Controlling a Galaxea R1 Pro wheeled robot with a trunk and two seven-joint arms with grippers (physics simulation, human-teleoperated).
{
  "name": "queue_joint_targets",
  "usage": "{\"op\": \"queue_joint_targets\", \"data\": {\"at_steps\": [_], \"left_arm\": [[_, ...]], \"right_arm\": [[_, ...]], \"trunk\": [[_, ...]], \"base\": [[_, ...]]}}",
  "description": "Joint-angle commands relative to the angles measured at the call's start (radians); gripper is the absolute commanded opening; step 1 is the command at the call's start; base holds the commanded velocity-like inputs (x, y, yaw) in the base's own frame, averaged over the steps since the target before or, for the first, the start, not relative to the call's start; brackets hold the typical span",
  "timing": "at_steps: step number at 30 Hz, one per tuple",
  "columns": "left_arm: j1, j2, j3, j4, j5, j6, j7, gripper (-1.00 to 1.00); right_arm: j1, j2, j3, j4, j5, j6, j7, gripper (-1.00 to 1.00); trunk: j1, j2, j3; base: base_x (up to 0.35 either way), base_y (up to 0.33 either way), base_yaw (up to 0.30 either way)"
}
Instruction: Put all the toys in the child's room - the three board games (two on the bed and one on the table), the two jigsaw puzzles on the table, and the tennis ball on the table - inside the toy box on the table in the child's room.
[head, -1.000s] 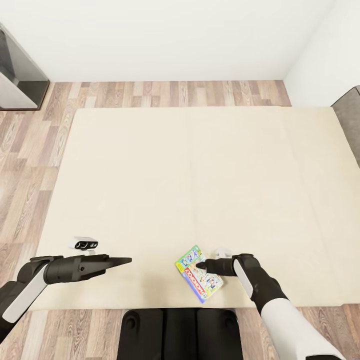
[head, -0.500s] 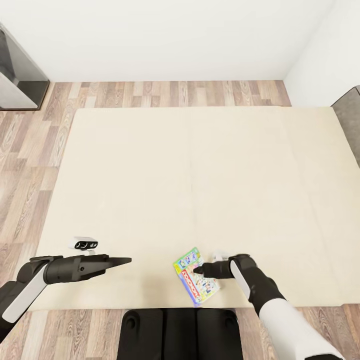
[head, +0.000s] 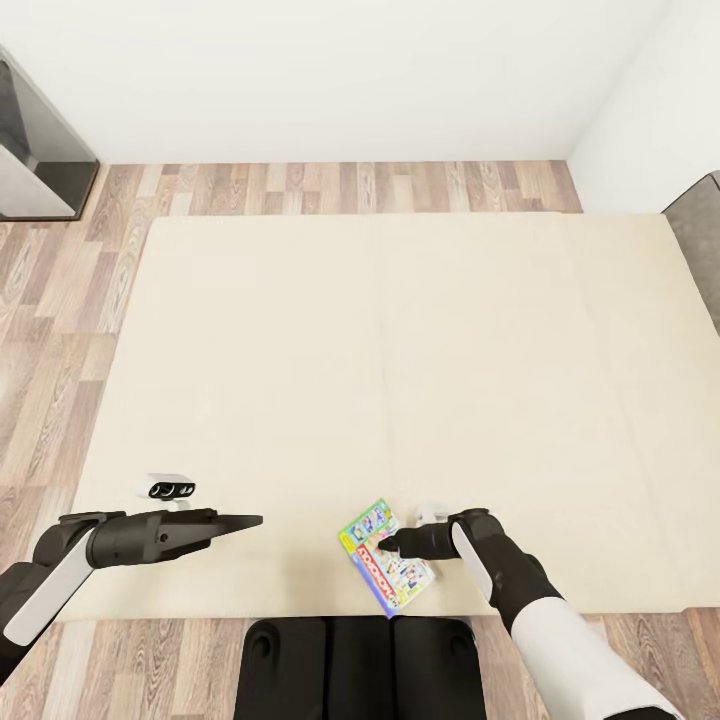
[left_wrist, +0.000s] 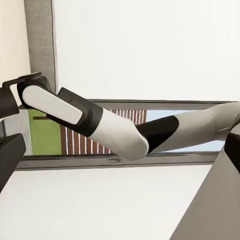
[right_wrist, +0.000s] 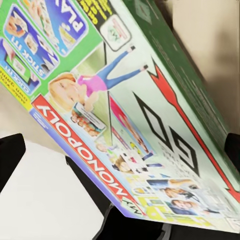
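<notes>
Lying at the bed's (head: 300, 330) near edge, long axis slanted, Monopoly box (head: 387, 556) against right gripper (head: 392, 541); grip state unclear. Left gripper (head: 240, 521) well apart, open.

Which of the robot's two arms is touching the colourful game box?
The right gripper touches the Monopoly game box near the bed's front edge. The left gripper hovers far off, holding nothing.

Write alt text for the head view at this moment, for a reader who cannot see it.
The right gripper rests on a flat blue-green Monopoly game box near the front edge of the wide cream two-part bed. The left gripper hovers over the bed's front-left part, holding nothing.
</notes>
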Motion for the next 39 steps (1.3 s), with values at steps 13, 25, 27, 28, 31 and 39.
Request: {"op": "queue_joint_targets", "data": {"at_steps": [13,25,27,28,31,39], "left_arm": [[-0.001,0.003,-0.003,0.0,0.007,0.01,0.0,1.0],[-0.001,0.003,-0.003,0.0,0.007,0.01,0.0,1.0],[-0.001,0.003,-0.003,0.0,0.007,0.01,0.0,1.0],[-0.001,0.003,-0.003,0.0,0.007,0.01,0.0,1.0],[-0.001,0.003,-0.003,0.0,0.007,0.01,0.0,1.0],[-0.001,0.003,-0.003,0.0,0.007,0.01,0.0,1.0]], "right_arm": [[0.0,0.0,-0.001,-0.001,-0.011,0.002,-0.004,1.0],[0.0,0.0,-0.001,-0.001,-0.009,0.003,-0.005,1.0],[0.0,0.0,-0.001,-0.002,-0.009,0.003,-0.005,1.0],[0.0,0.0,-0.001,-0.002,-0.009,0.004,-0.004,1.0],[0.0,0.0,-0.001,-0.001,-0.009,0.004,-0.004,1.0],[0.0,0.0,0.0,0.0,-0.01,0.008,-0.004,1.0]], "trunk": [[0.001,-0.002,-0.001],[0.001,-0.002,-0.001],[0.001,-0.002,-0.001],[0.001,-0.002,-0.001],[0.001,-0.002,-0.001],[0.001,-0.002,-0.001]], "base": [[0.0,0.0,0.0],[0.0,0.0,0.0],[0.0,0.0,0.0],[0.0,0.0,0.0],[0.0,0.0,0.0],[0.0,0.0,0.0]]}}
